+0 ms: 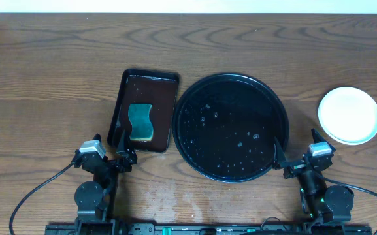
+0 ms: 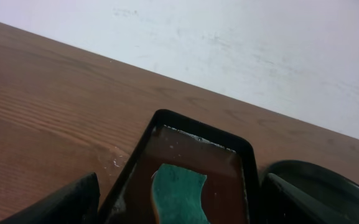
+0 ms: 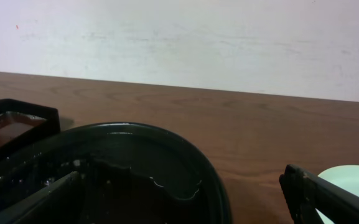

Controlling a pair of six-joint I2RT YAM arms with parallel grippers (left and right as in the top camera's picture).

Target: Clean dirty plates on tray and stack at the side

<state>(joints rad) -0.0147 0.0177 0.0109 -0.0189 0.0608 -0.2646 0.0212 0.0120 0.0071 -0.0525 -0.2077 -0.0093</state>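
Note:
The round black tray [image 1: 230,127] sits mid-table, wet with water droplets and with no plate on it. A pale white plate [image 1: 349,115] lies on the table to its right; I cannot tell whether more plates lie stacked under it. Its edge shows in the right wrist view [image 3: 353,177]. My left gripper [image 1: 124,147] is open and empty at the near end of the rectangular tray; its fingers frame the sponge [image 2: 179,211]. My right gripper [image 1: 297,149] is open and empty at the round tray's near right rim [image 3: 179,199], between tray [image 3: 167,155] and plate.
A smaller rectangular dark tray [image 1: 146,88] left of the round tray holds brownish water and a teal sponge [image 1: 140,121]. It also shows in the left wrist view [image 2: 191,124]. The round tray's rim [image 2: 316,180] lies just right of it. Bare wood table all around.

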